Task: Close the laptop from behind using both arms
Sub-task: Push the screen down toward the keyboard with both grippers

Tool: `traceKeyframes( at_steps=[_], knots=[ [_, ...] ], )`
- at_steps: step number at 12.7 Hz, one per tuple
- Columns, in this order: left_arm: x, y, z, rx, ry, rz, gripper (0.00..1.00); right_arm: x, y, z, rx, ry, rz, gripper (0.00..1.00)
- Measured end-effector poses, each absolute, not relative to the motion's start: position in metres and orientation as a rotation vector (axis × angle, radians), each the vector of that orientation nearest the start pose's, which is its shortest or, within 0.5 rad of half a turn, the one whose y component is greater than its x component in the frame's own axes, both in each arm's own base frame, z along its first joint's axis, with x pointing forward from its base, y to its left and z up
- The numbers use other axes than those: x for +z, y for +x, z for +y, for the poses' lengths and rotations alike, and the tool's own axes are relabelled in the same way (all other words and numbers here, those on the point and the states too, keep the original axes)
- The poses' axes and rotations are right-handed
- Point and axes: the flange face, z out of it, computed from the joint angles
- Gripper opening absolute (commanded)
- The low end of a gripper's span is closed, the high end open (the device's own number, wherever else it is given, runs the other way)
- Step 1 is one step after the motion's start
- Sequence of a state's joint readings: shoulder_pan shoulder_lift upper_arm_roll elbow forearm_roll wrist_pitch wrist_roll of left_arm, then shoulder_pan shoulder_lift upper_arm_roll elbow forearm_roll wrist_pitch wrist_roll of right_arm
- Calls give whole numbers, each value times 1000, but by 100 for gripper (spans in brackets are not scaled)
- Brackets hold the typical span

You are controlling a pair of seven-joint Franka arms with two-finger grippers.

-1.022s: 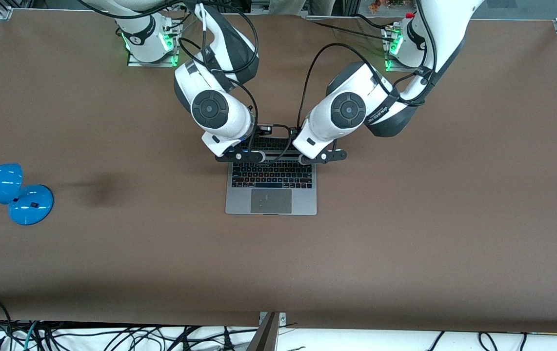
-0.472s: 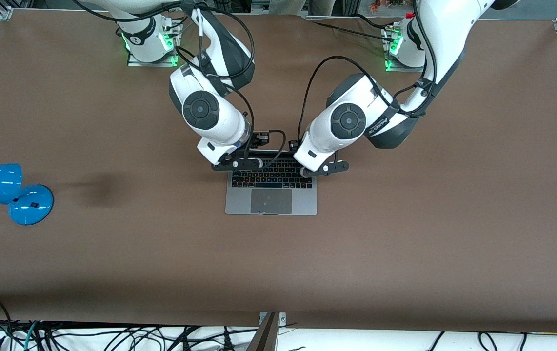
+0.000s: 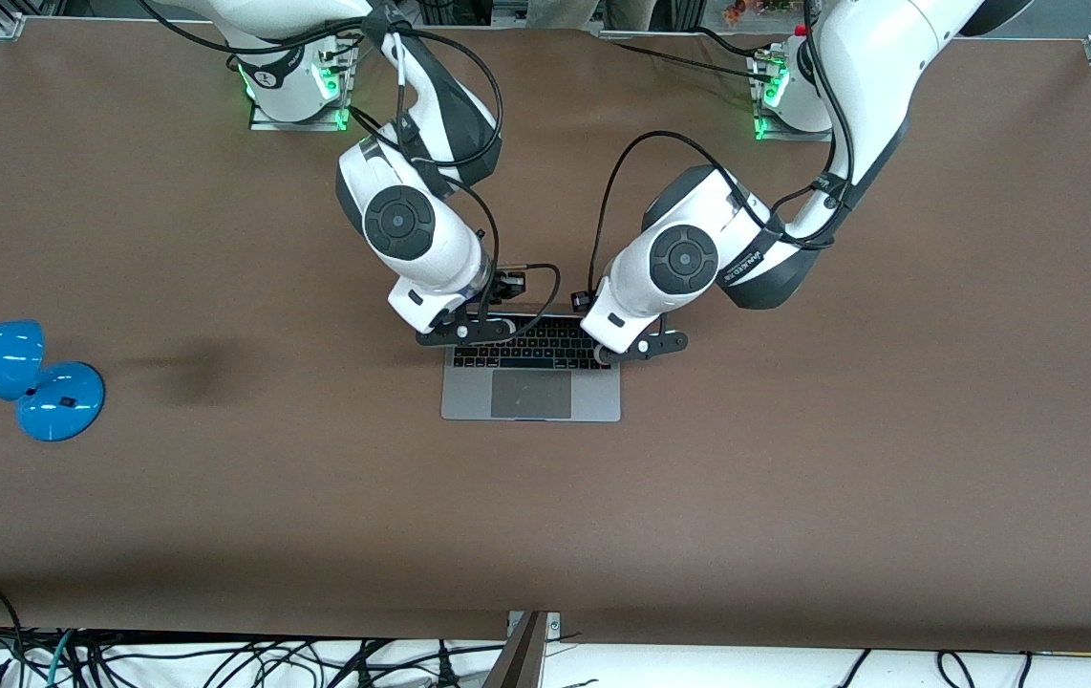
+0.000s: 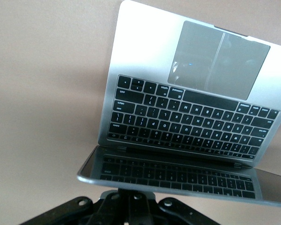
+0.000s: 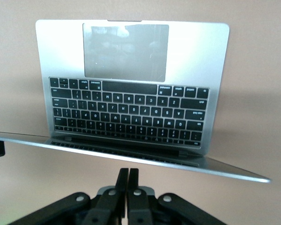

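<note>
The silver-grey laptop (image 3: 531,406) lies mid-table, its lid tipped well forward over the black keyboard. In the front view only the lower key rows and the trackpad show. My right gripper (image 3: 466,332) is at the lid's back, at the corner toward the right arm's end. In the right wrist view (image 5: 129,172) its fingers are shut, just under the lid's top edge, with the laptop (image 5: 131,93) past it. My left gripper (image 3: 636,346) is at the other corner. In the left wrist view (image 4: 131,192) its shut fingers run up under the edge of the lid, above the laptop (image 4: 187,108).
A blue lamp (image 3: 20,377) lies near the table edge at the right arm's end, far from the laptop. The arm bases (image 3: 292,81) stand along the edge farthest from the front camera. Cables hang below the near table edge.
Both grippers have moved toward the front camera and lower. The lid has tipped farther down over the keyboard, so fewer key rows show.
</note>
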State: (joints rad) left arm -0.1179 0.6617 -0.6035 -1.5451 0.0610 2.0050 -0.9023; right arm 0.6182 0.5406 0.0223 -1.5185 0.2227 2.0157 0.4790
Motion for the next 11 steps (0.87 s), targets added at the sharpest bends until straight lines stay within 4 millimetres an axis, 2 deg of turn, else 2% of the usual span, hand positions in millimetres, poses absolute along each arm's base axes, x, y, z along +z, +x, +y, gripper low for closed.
traceKeyframes(
  at_steps=[6, 11],
  knots=[
    [306, 576, -396, 422, -3237, -398, 0, 334, 566, 420, 119, -2962, -163, 6],
    [288, 587, -401, 371, -3233, -420, 0, 323, 575, 417, 64, -2953, -204, 6]
  ],
)
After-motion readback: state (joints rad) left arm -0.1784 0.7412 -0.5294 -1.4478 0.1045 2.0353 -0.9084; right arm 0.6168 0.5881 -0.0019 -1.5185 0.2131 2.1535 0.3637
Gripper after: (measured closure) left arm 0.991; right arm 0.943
